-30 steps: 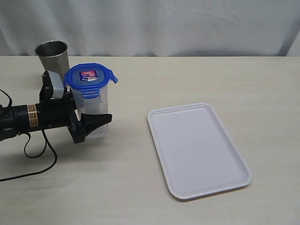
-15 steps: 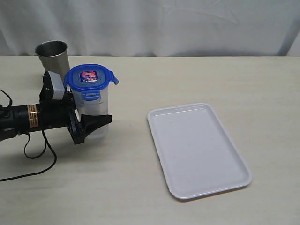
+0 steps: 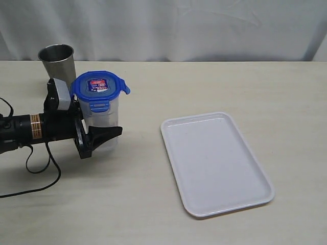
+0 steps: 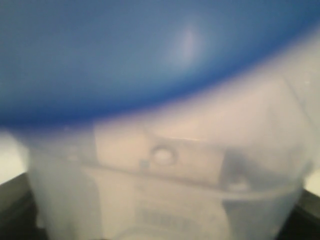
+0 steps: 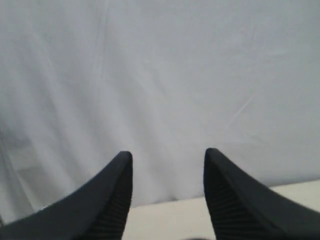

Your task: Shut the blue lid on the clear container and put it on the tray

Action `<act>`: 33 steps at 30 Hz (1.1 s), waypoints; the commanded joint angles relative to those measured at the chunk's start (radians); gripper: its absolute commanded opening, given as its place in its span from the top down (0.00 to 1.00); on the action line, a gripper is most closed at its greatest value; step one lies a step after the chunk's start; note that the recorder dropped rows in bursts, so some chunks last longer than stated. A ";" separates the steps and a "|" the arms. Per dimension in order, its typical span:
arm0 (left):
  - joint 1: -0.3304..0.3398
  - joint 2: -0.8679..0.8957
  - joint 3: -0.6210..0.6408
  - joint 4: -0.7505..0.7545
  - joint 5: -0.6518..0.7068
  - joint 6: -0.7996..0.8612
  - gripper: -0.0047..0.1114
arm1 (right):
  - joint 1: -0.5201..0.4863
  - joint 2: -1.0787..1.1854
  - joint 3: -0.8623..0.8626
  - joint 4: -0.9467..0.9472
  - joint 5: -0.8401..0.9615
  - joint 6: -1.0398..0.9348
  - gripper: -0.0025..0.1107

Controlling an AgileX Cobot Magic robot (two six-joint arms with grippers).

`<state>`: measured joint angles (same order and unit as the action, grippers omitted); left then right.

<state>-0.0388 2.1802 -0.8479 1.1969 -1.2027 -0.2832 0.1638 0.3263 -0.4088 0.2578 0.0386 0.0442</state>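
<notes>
Tall clear plastic container (image 3: 102,120), round blue snap-tab lid (image 3: 98,85) on top, standing well left of flat white tray (image 3: 217,163), clasped low by left gripper (image 3: 108,131). Right gripper (image 5: 167,195) spread, empty. Likely light, slippery: take mid-wall.

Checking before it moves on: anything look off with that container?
The blue lid sits on the clear container, but its tab toward the tray juts outward while the front tab hangs down, so it looks only partly latched.

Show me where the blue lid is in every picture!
Exterior view: the blue lid sits on the left, atop the clear container.
Left wrist view: a big blue blur, close up.
Right wrist view: not in it.
Shared landmark: the clear container just beneath the lid.
</notes>
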 commanded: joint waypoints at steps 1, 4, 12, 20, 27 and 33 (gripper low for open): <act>-0.009 -0.014 -0.003 0.006 -0.018 0.005 0.96 | 0.003 0.244 -0.186 -0.012 0.189 -0.007 0.54; -0.009 -0.014 -0.003 0.022 -0.018 0.048 0.96 | 0.003 0.408 -0.318 0.027 0.324 -0.068 0.54; -0.009 -0.014 -0.003 0.022 -0.018 0.055 0.96 | 0.003 0.837 -0.588 0.714 0.709 -0.756 0.54; -0.009 -0.014 -0.003 0.022 -0.018 0.055 0.96 | 0.059 1.152 -0.689 0.954 0.842 -0.958 0.54; -0.009 -0.014 -0.003 0.022 -0.018 0.055 0.96 | 0.169 1.339 -0.838 0.949 0.774 -0.943 0.54; -0.009 -0.014 -0.003 0.020 -0.018 0.055 0.96 | 0.224 1.464 -0.941 0.924 0.781 -0.892 0.54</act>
<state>-0.0388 2.1802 -0.8479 1.2215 -1.2027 -0.2318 0.3609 1.7464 -1.3156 1.1967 0.8186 -0.8649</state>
